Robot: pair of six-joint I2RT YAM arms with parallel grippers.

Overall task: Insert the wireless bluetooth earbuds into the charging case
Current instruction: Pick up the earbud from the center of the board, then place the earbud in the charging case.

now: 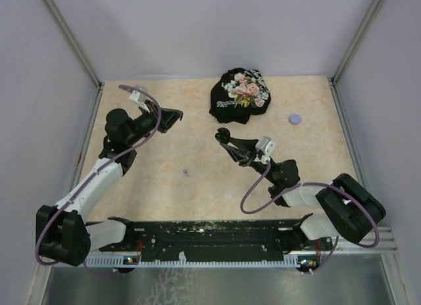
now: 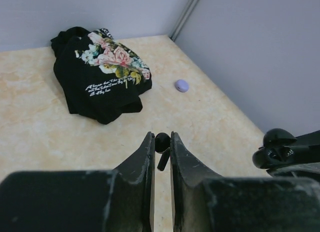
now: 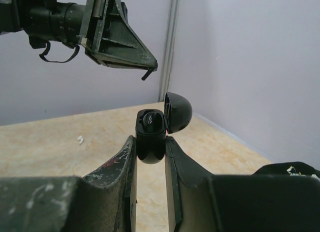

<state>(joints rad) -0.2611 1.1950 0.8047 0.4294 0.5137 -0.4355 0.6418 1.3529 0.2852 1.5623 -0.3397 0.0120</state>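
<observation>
My left gripper (image 2: 161,138) is shut on a black earbud (image 2: 163,143), whose round head sits between the fingertips with the stem pointing down. In the top view the left gripper (image 1: 176,114) hovers left of the right gripper (image 1: 222,135). The right gripper (image 3: 150,140) is shut on the black charging case (image 3: 150,142), held upright with its lid (image 3: 178,112) swung open. A second black earbud (image 3: 150,120) sits in one slot of the case. In the right wrist view the left gripper (image 3: 146,72) hangs above the case, apart from it.
A black floral cloth (image 1: 240,94) lies at the back of the table. A lavender puck (image 1: 295,119) sits to its right. One tiny pale thing (image 1: 187,172) lies on the table between the arms. Grey walls close in the back and sides.
</observation>
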